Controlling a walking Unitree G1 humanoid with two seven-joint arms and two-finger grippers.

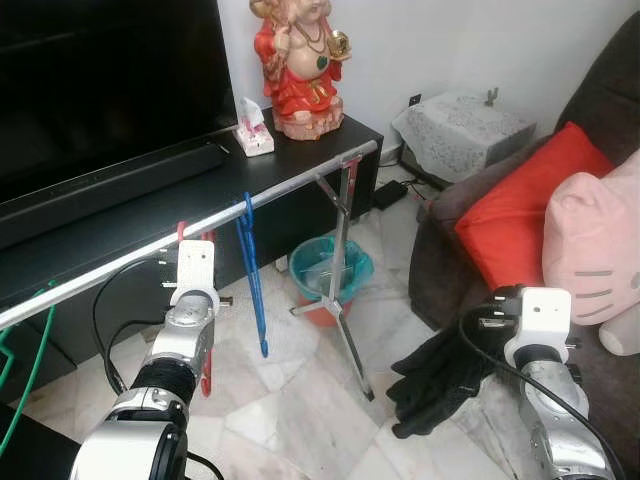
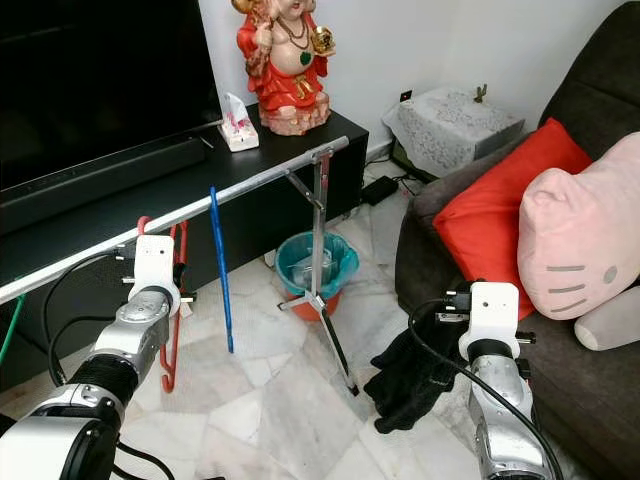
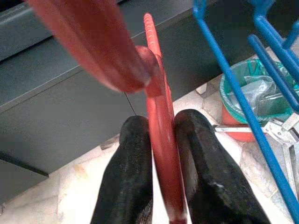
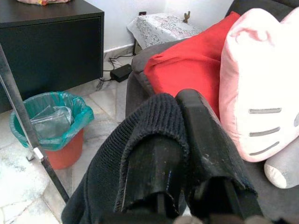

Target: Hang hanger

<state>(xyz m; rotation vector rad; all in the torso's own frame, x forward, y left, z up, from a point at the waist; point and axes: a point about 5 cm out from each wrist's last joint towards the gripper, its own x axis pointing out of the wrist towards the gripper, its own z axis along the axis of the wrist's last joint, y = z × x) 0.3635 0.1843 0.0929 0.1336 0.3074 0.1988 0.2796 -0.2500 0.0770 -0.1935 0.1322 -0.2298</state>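
- Fingers (image 3: 135, 177) of the left gripper (image 3: 161, 140) pinch the red hanger (image 3: 159, 116), its hook over the rail (image 1: 260, 200) beside the blue hanger (image 1: 252, 275); its long axis hangs downward.
- Right gripper (image 4: 180, 121), well apart near the sofa (image 1: 440, 240), clenches a black garment (image 2: 410, 375).
- Whether the hook fully seats is hard to make out.

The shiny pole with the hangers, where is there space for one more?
The rail is bare between the blue hanger and its stand. It is crowded where the left gripper grips the red hanger, beside the blue one.
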